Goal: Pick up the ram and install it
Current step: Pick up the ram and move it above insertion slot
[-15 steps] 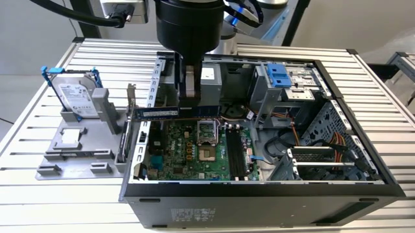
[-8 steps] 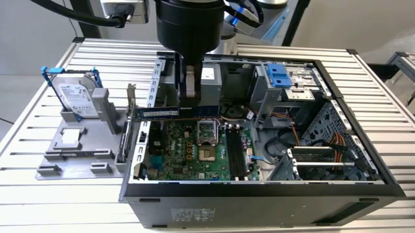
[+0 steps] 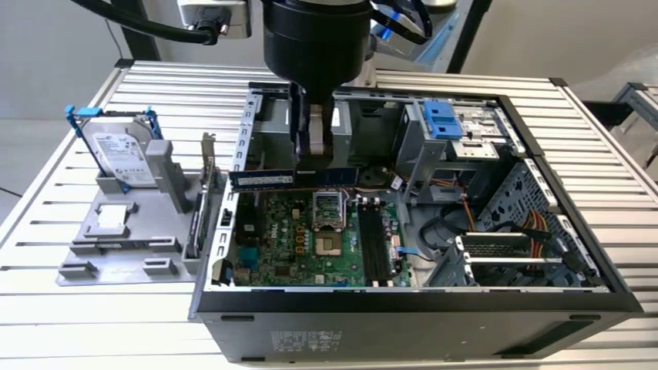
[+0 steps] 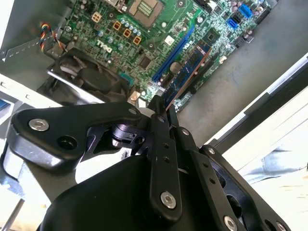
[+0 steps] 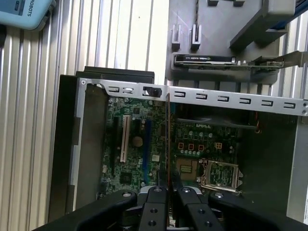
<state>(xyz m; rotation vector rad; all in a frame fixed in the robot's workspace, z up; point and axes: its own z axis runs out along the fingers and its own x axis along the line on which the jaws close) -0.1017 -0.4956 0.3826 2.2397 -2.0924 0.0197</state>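
The ram is a long, thin dark stick held level above the motherboard inside the open computer case. My gripper comes down from above and is shut on the stick near its middle. In the second wrist view the ram reaches out from the black fingertips over the green board. In the first wrist view the ram shows edge-on as a thin line ahead of the gripper. Black memory slots lie on the board, toward the exterior view's right of the processor socket.
A silver hard drive in a blue bracket stands on a grey holder at the exterior view's left of the case. A card with a metal bracket stands beside the case wall. A drive cage and cables fill the case's right side.
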